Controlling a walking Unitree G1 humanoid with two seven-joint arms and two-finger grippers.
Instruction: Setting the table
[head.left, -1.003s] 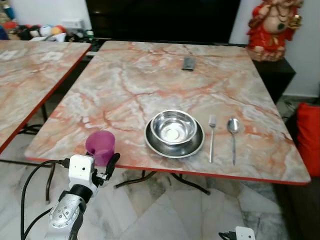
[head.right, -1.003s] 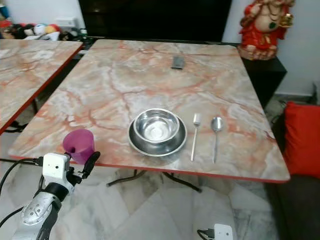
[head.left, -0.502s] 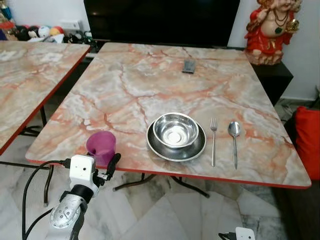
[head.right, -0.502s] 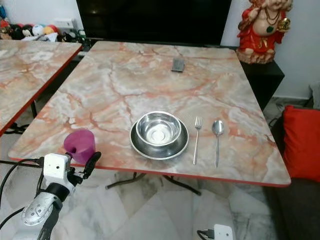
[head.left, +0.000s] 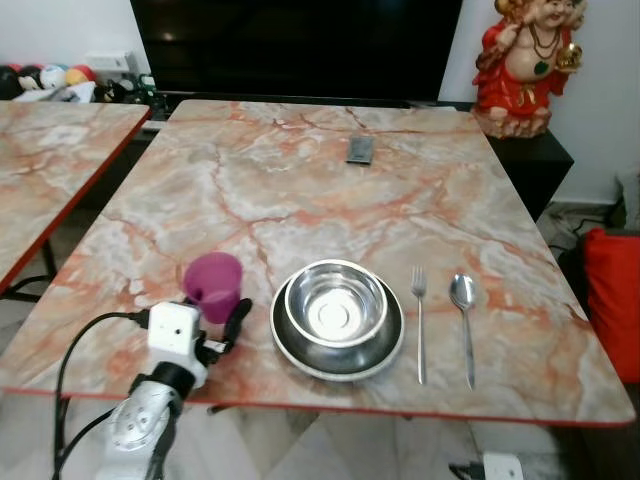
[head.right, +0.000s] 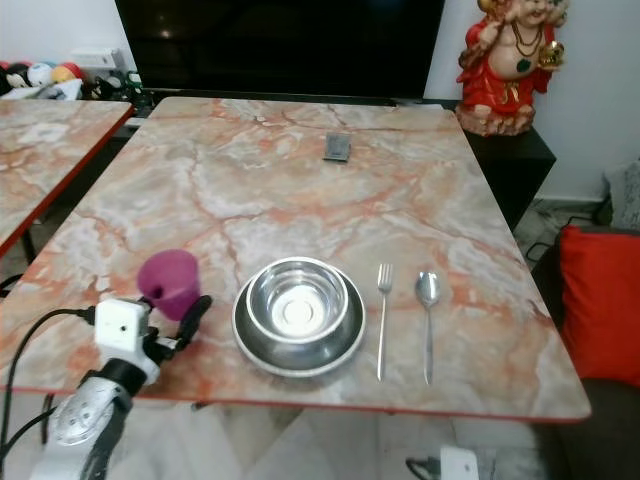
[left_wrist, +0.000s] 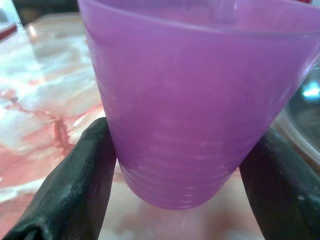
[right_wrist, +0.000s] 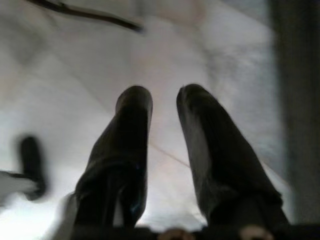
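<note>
both eye views look forward and down from the head at the same tabletop (head.left: 300, 190). the left wrist view sits very close behind the purple cup (left_wrist: 195, 100). the right wrist view faces the floor (right_wrist: 165, 50).

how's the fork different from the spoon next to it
The fork ends in tines, while the spoon ends in a rounded oval bowl that is wider than the fork's head. The fork lies nearer the stacked steel bowl; the spoon lies farther out. Both are silver metal, lying flat and parallel on the marble table.
</note>
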